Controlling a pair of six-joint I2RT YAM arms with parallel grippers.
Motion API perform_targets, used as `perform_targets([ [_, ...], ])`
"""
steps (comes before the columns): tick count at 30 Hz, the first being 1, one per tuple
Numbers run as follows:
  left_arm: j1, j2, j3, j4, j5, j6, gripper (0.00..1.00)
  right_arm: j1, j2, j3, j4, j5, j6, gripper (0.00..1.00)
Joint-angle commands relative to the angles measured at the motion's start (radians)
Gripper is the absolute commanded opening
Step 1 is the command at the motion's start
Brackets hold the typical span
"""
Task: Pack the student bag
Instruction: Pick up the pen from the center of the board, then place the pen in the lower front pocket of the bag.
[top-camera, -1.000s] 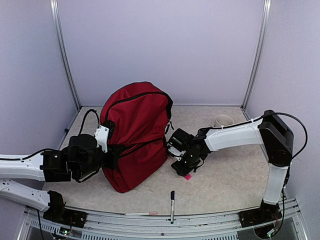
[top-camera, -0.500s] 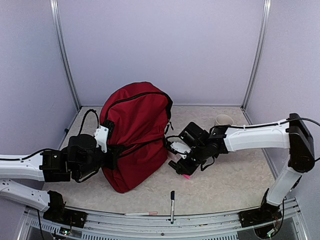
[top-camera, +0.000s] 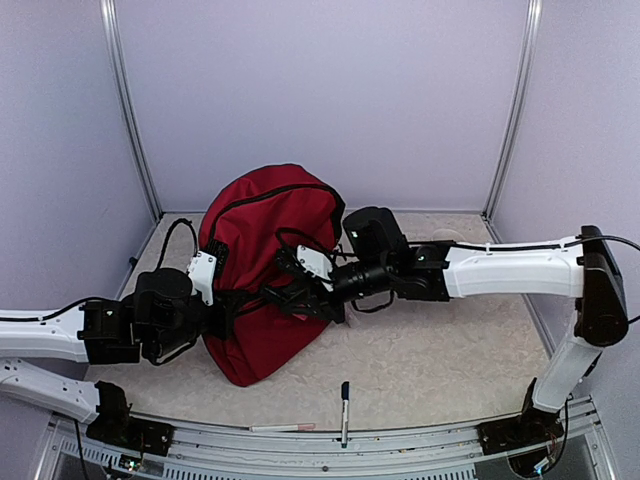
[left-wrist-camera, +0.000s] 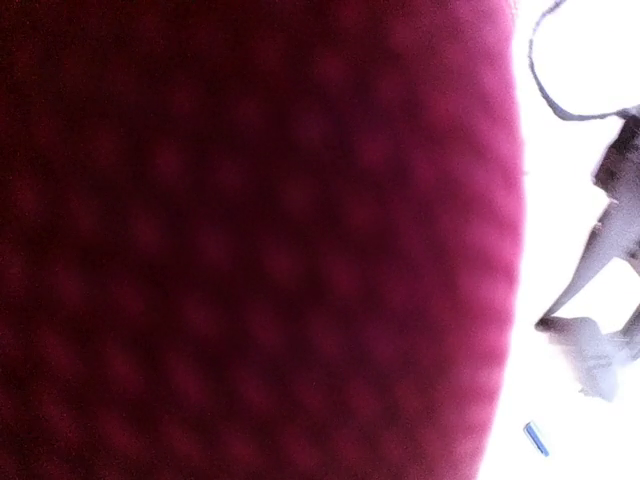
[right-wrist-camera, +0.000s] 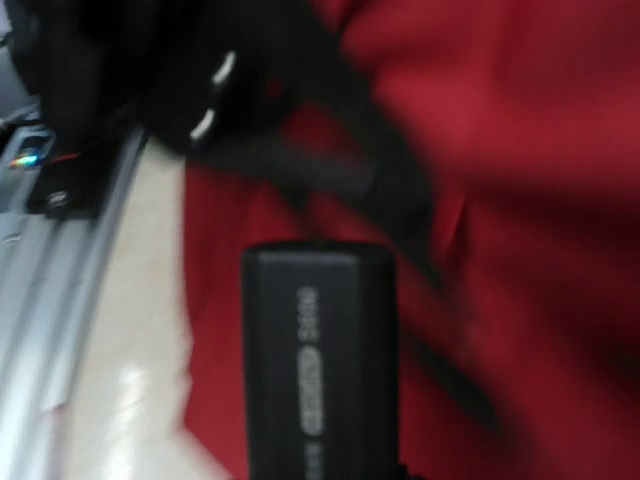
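the student bag (top-camera: 265, 225) stands upright left of centre on the tabletop (top-camera: 450, 350), its back close to the rear wall and its base near the front edge. the left hand (top-camera: 225, 300) presses into the bag's left flank. its wrist view is filled with blurred red fabric (left-wrist-camera: 250, 240), so i cannot tell how wide it stands or whether it grips anything. the right hand (top-camera: 300, 298) reaches across from the right and lies against the bag's front face among the black straps. its view shows a black lettered block (right-wrist-camera: 320, 370) before the red cloth, and whether the fingers hold anything i cannot tell. a pen (top-camera: 344, 398) lies at the near edge. open tabletop runs from the bag's right side to the right wall. the left hand's own cable loops up above it.
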Motion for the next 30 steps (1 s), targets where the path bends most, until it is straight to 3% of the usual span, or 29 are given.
perform_targets([
  [1,-0.005,-0.028,0.032,0.025,-0.002,0.02,0.0,-0.01,0.108,0.136,0.052,0.042,-0.193,0.09],
  [16,-0.007,-0.025,0.074,0.001,0.112,0.08,0.0,-0.059,0.168,0.086,0.424,0.149,-0.445,0.09],
  [30,-0.006,-0.04,0.069,0.033,0.158,0.104,0.0,-0.078,0.264,-0.084,0.457,0.316,-0.524,0.1],
])
